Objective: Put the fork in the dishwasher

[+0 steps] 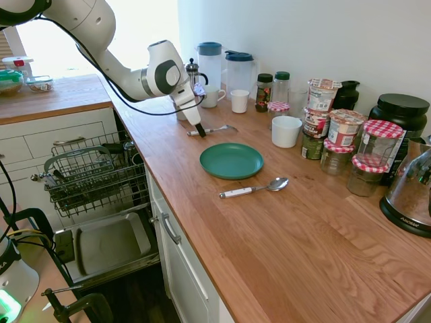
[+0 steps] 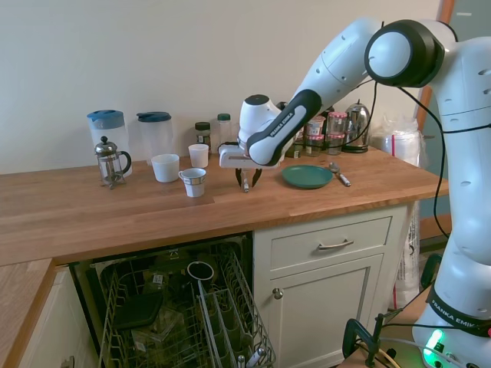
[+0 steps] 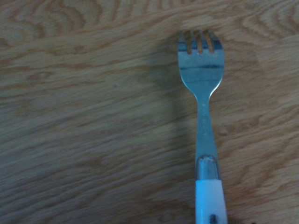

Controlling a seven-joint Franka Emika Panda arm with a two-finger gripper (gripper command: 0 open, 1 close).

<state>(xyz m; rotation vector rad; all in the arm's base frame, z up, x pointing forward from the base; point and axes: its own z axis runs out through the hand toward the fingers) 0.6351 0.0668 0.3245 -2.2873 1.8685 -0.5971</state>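
The fork (image 1: 214,128), white-handled with silver tines, lies flat on the wooden counter behind the green plate. Its tines (image 3: 200,46) and handle (image 3: 210,200) fill the wrist view. My gripper (image 2: 245,182) points down over the handle end, and its fingers (image 1: 200,129) are part-way closed, still clear of the white handle. The fork (image 2: 245,184) shows between them, resting on the wood. The dishwasher (image 1: 94,182) stands open below the counter, with its dark wire rack (image 2: 184,314) pulled out and its door (image 1: 108,245) dropped down.
A green plate (image 1: 231,160) and a white-handled spoon (image 1: 252,189) lie nearby on the counter. White cups (image 2: 193,182), a French press (image 2: 112,161), two jugs (image 1: 239,70) and several jars (image 1: 337,138) line the back wall. A white cabinet with drawers (image 2: 330,245) stands beside the dishwasher.
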